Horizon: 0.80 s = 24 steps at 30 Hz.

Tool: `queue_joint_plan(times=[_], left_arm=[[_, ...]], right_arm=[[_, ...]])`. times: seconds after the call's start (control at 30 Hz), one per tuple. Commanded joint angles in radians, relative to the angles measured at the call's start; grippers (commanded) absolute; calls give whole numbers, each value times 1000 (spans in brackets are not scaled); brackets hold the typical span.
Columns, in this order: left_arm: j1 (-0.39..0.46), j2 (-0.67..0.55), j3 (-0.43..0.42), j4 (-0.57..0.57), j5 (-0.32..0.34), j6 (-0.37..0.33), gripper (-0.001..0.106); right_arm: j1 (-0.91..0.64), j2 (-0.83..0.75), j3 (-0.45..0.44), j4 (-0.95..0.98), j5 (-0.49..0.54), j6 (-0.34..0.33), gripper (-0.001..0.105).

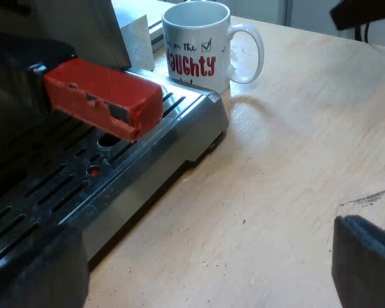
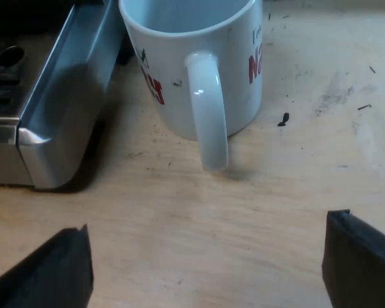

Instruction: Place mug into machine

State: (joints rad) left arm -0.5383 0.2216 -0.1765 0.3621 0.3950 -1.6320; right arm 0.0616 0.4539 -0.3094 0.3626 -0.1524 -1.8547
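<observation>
Wide and empty, the right gripper [image 2: 205,266] faces the mug [image 2: 167,64], whose handle [image 2: 208,109] sits at its six o'clock. An off-centre close could shove the mug against the espresso machine's drip tray [image 2: 58,128].

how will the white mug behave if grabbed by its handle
The mug looks glazed ceramic: probably rigid, slick, chippable. It stands upright on the table on a wide base, so a low push should slide it. Held by the handle alone, it may swing.

My right wrist view cuts the mug [image 2: 173,58] off at the rim — its lettering wraps round, half hidden.
</observation>
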Motion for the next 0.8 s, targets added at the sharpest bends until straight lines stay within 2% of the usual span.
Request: queue_joint_plan(times=[0.03,0.27,0.8], left_arm=[[-5,3,-3,-18,5,0,78],[-5,3,-3,-18,5,0,78],[-5,3,-3,-18,5,0,78]], right_arm=[[3,26,35,-105,-10,-4,74],[3,182,92,-357,-10,-4,74],[3,667,92,-882,-10,-2,74]])
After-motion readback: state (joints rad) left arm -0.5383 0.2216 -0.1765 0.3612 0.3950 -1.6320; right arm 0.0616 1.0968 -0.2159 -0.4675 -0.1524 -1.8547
